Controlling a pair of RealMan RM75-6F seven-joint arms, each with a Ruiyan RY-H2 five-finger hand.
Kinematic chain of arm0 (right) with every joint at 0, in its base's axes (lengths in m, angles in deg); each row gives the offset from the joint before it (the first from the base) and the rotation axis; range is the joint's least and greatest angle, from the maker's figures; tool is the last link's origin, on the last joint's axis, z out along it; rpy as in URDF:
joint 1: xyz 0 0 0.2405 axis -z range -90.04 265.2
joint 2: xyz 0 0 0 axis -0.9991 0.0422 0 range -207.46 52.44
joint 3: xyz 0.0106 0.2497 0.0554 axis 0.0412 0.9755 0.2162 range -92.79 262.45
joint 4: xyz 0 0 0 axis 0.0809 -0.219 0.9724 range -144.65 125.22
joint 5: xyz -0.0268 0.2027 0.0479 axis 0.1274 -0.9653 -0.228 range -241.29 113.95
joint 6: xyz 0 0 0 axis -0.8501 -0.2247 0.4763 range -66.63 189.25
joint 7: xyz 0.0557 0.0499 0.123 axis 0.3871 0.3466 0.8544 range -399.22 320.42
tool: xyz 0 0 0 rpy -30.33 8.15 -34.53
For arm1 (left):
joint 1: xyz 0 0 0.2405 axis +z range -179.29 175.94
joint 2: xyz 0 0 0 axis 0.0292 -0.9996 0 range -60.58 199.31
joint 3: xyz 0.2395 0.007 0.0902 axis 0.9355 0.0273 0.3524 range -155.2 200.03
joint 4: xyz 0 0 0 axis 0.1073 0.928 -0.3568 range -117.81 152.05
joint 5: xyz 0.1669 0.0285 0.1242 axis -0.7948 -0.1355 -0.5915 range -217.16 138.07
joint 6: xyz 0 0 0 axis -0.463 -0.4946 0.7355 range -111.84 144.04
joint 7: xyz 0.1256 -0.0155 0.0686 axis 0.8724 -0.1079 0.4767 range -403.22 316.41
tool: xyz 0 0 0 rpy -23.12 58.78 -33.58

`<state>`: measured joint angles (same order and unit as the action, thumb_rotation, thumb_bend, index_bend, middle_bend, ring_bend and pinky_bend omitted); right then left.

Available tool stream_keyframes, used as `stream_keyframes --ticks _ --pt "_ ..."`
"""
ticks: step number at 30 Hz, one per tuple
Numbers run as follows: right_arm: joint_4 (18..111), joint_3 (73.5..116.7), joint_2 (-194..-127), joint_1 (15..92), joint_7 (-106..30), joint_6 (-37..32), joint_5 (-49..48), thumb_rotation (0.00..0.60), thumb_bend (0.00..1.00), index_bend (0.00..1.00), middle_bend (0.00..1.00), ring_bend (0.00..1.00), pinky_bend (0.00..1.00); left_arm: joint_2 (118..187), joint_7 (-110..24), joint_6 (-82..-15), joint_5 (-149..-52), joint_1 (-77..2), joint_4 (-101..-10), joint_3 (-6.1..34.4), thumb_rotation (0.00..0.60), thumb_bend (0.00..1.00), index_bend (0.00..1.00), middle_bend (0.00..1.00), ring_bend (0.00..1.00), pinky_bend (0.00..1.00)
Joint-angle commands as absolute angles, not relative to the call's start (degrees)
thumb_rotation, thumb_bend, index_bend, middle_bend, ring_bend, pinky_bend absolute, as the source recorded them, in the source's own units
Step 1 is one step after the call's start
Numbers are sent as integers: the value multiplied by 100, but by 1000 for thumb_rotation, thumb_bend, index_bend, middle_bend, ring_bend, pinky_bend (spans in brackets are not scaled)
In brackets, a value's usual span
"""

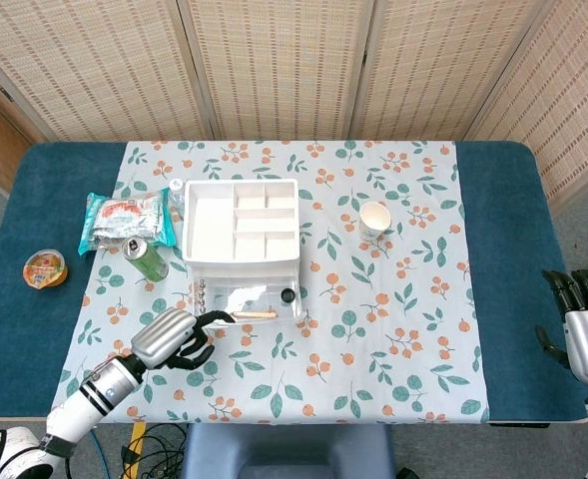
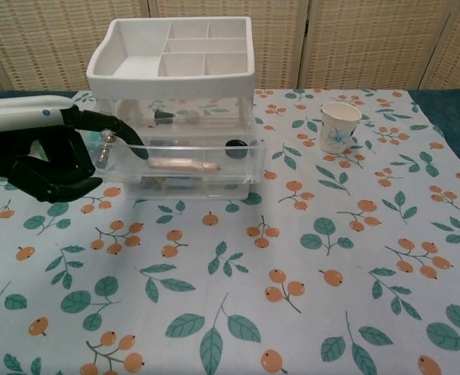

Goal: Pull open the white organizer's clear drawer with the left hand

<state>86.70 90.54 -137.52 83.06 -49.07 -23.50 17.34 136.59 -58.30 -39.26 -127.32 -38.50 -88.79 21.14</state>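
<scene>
The white organizer [image 1: 240, 222] [image 2: 172, 56] stands left of the table's middle, with a compartmented top tray. Its clear upper drawer [image 1: 251, 300] [image 2: 189, 161] is pulled well out toward me and holds a wooden stick and small dark items. My left hand [image 1: 172, 339] [image 2: 48, 156] is at the drawer's front left corner, a fingertip [image 2: 136, 146] hooked on the drawer's front edge. My right hand [image 1: 583, 329] hangs off the table's right edge, holding nothing, fingers apart.
A green can [image 1: 145, 258], a snack packet [image 1: 124, 219] and an orange-lidded cup [image 1: 46, 268] lie left of the organizer. A paper cup [image 1: 374, 218] [image 2: 340, 126] stands to its right. The floral cloth [image 1: 373, 329] covers the table's middle.
</scene>
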Motion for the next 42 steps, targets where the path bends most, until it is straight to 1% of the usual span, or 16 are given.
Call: stream_keyframes --ticks 1,14,16,21,25,31,35,42 --pt "8672 9055 -13751 8310 -4907 -2354 1731 600 372 75 135 121 163 13636 -5862 -3933 -12758 -3836 -8900 2141 600 495 269 920 1000 1000" --pt "8664 9067 -13754 8319 -4914 -2371 1726 600 372 75 135 121 163 13596 -5922 -3961 -12858 -3809 -8950 2222 600 495 259 919 1000 1000" --pt "8663 9068 -13749 8316 -4908 -2368 1733 600 372 75 135 121 163 13617 -5918 -3986 -12843 -3802 -8935 2206 600 495 236 918 1000 1000" --pt "8649 9073 -13750 8311 -4887 -2353 1724 600 373 75 135 121 163 13613 -5891 -4031 -12829 -3770 -8930 2214 600 495 120 917 1000 1000" --pt "8625 9074 -13760 8310 -4864 -2343 1717 600 373 75 135 122 163 13519 -5895 -4113 -12902 -3704 -8997 2276 600 495 80 915 1000 1000" --pt "8605 9086 -13750 8297 -4844 -2329 1717 600 373 75 135 121 163 13329 -5924 -4357 -13098 -3584 -9137 2334 600 495 79 915 1000 1000" --pt "8647 9115 -13670 8262 -4843 -2323 1757 600 373 75 135 122 163 13074 -5919 -4512 -13247 -3607 -9172 2234 600 495 121 916 1000 1000" --pt "8876 9244 -13359 8160 -4713 -2308 1828 600 373 75 135 122 163 12662 -5871 -4177 -13361 -4014 -8868 1977 600 520 201 924 1000 1000"
